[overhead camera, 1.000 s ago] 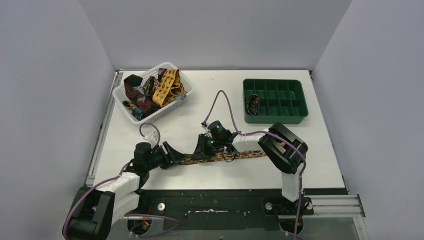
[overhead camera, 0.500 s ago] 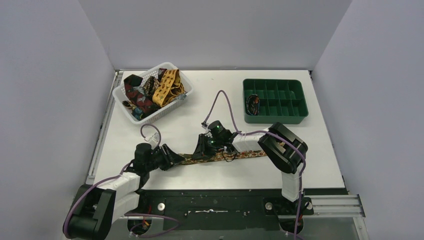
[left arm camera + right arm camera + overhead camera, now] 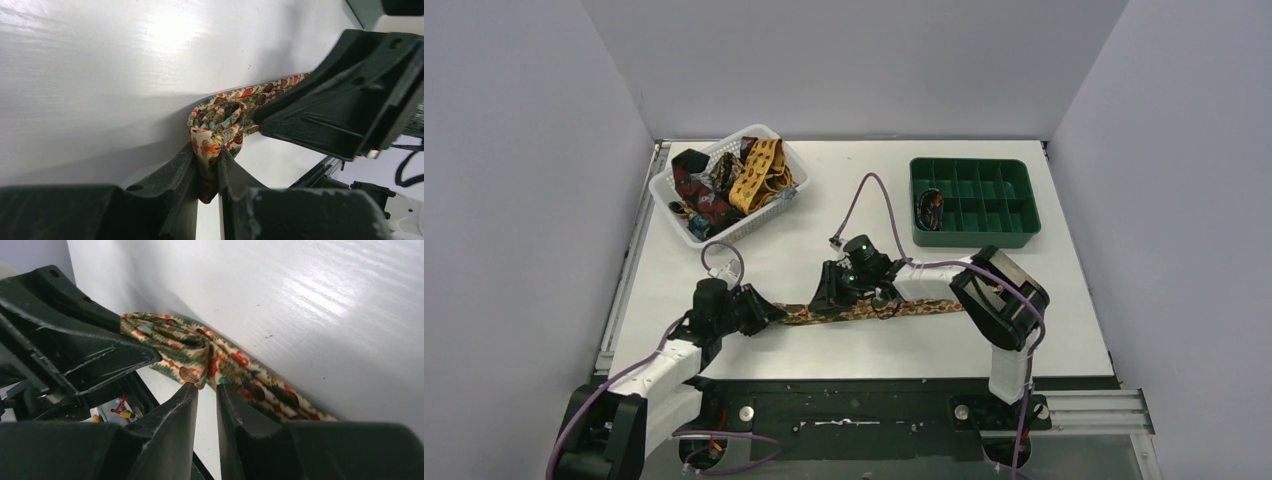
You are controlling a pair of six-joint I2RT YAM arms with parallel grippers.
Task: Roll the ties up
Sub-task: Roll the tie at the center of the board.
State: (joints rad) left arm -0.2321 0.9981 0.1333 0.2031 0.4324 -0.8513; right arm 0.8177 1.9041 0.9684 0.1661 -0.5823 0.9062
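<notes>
Two grippers met low over one brown-orange tie [image 3: 909, 308], which lay stretched flat along the near edge of the table [image 3: 854, 170]. The left gripper [image 3: 206, 152] was clenched on the tie's left end, where the fabric [image 3: 220, 117] doubled into a small loose fold (a first turn, not a tight coil). Just to its right, the right gripper [image 3: 206, 386] had its fingers drawn nearly together, tips touching the fold; whether they pinched the cloth [image 3: 240, 365] could not be told. Farther back on the left, a white basket [image 3: 664, 185] held a tangle of loose ties [image 3: 759, 175], mustard and dark red. At far right, a green tray [image 3: 974, 237] held one wound coil [image 3: 930, 210] in a left compartment.
</notes>
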